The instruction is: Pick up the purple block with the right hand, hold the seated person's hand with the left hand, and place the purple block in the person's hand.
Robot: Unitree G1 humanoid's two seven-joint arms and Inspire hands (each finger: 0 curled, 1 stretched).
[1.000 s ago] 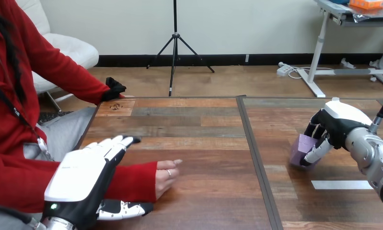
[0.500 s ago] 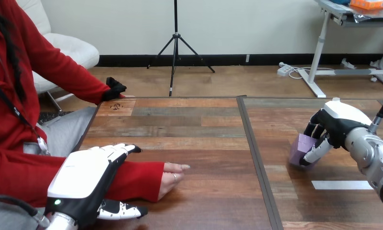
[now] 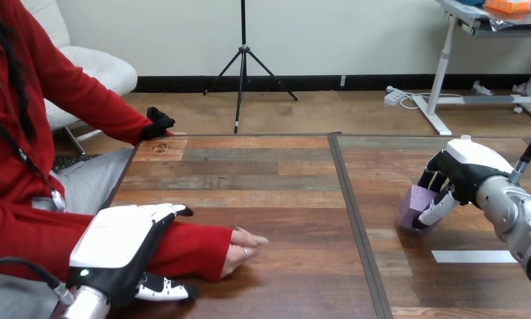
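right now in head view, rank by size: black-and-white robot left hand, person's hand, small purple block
1. left hand, nearest camera.
2. person's hand and purple block: look alike, block partly hidden by right hand.

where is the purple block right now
In the head view, the purple block is over the table's right half, gripped by the right robot hand.

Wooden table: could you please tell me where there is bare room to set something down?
Free: the planks between the person's hand and the light purple block in the right hand, and the far strip. Crowded: near left, where the left hand lies over the red sleeve.
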